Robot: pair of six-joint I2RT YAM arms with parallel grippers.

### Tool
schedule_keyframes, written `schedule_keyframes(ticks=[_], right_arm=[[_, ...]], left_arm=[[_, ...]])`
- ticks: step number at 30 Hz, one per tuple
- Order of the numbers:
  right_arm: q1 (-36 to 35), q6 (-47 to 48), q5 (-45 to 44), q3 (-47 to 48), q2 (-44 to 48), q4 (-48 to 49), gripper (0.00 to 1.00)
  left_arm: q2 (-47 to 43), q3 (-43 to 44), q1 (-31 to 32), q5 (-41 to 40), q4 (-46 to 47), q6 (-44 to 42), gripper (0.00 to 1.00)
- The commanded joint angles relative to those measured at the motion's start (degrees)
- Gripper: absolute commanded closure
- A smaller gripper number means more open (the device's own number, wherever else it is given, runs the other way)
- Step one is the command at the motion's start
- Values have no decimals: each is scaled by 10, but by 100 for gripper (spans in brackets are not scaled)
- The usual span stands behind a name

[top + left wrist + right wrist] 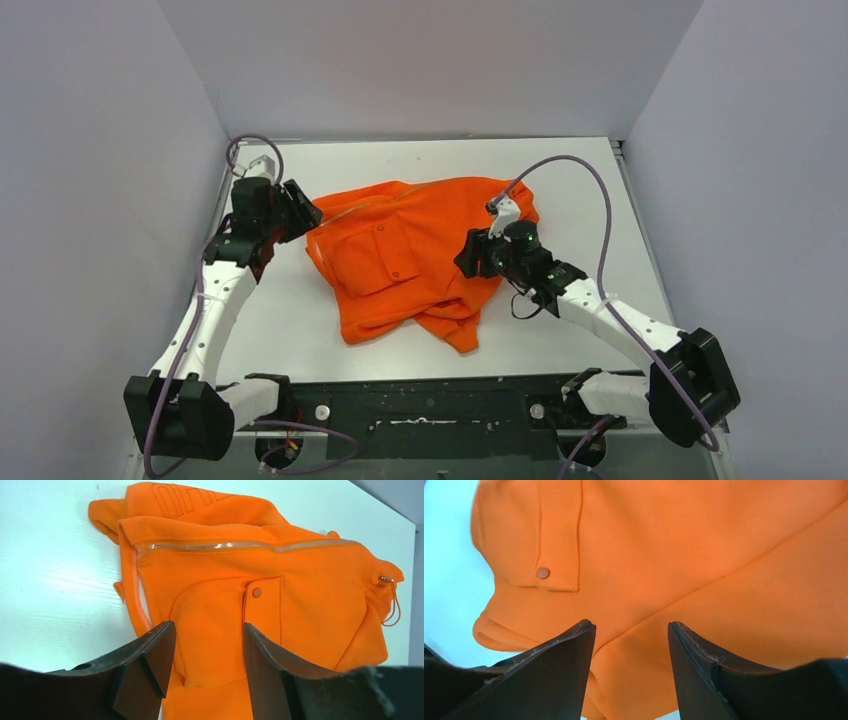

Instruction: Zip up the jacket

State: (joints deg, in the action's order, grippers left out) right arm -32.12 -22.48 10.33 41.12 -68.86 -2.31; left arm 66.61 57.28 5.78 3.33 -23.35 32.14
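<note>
Jacket (420,255) | bunched, long axis left-right | left fingers (150,655) apart | right fingers (564,660) apart

Centre right in the top view, the right end effector (466,262) covers part of the jacket (400,250). In the left wrist view the slider of the zipper (235,545), perhaps under a fold, cannot be made out.

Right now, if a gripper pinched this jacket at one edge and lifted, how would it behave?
Probably floppy: the jacket lies rumpled in soft folds, so it would likely drape and sag. Seemingly thin fabric, so probably light. Pushed across the smooth table, it would likely bunch.
</note>
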Motion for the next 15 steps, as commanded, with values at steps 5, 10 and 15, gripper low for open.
schedule_keyframes(ticks=[5,10,15], right_arm=[[-12,-35,-40,-3,-68,72,44],[-14,-38,-75,23,-144,73,43],[-1,-22,-146,52,-221,60,41]], left_arm=[[-68,-10,0,-18,-6,-33,46],[-99,-42,13,22,-3,-38,45],[-119,-69,30,43,2,-33,45]])
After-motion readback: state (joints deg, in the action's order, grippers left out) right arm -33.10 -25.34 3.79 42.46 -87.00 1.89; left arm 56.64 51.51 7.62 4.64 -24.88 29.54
